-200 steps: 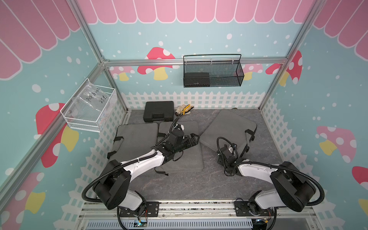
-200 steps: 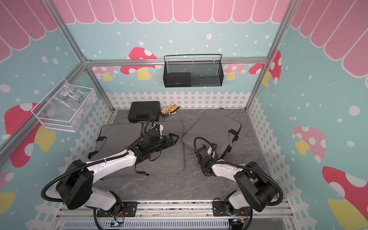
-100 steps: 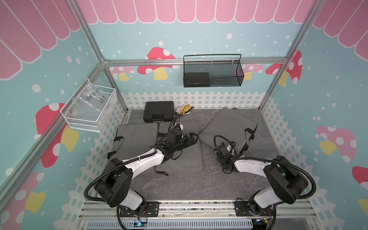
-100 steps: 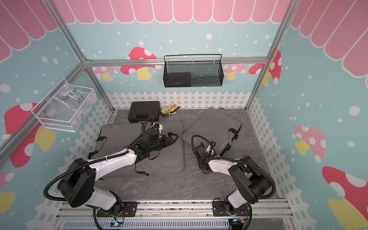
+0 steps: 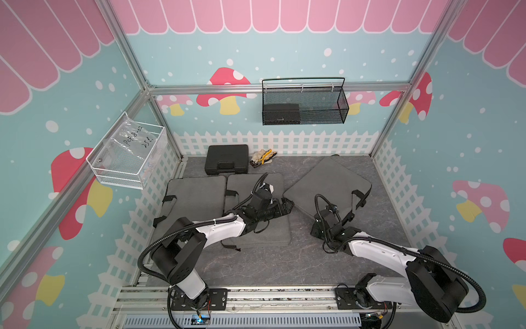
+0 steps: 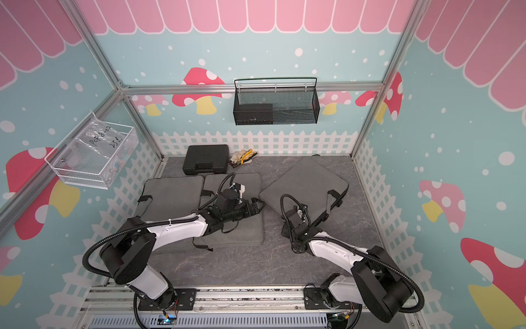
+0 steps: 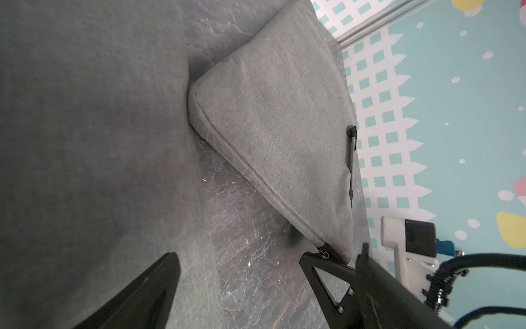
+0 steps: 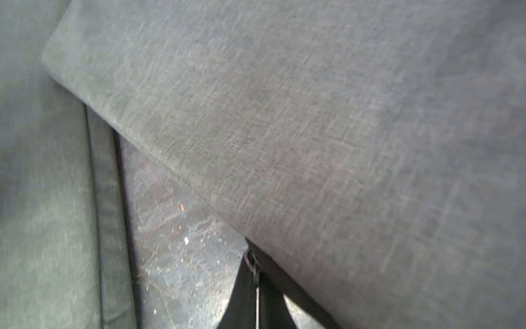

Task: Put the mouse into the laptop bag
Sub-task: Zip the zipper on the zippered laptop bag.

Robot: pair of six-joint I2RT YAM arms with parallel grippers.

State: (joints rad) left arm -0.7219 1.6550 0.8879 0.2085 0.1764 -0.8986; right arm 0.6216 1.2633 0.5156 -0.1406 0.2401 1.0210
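The mouse is out of view in every frame. The rightmost grey laptop bag (image 5: 330,182) (image 6: 308,182) lies flat and turned at an angle; it also shows in the left wrist view (image 7: 279,114) and the right wrist view (image 8: 313,114). Its zipper pull (image 8: 251,262) (image 7: 324,253) sits at the near-left corner. My right gripper (image 8: 255,275) (image 5: 315,229) is shut on that pull. My left gripper (image 7: 242,284) (image 5: 289,206) (image 6: 260,205) hovers open over the right edge of the middle bag (image 5: 244,188), holding nothing.
A third grey bag (image 5: 196,196) lies at the left. At the back stand a black case (image 5: 226,159) and a pair of gloves (image 5: 263,157). A black mesh basket (image 5: 304,105) and a white wire basket (image 5: 128,156) hang on the walls.
My right gripper has shut, and now grips the zipper pull at the bag's corner. The left arm has moved a little lower and to the right and stays open.
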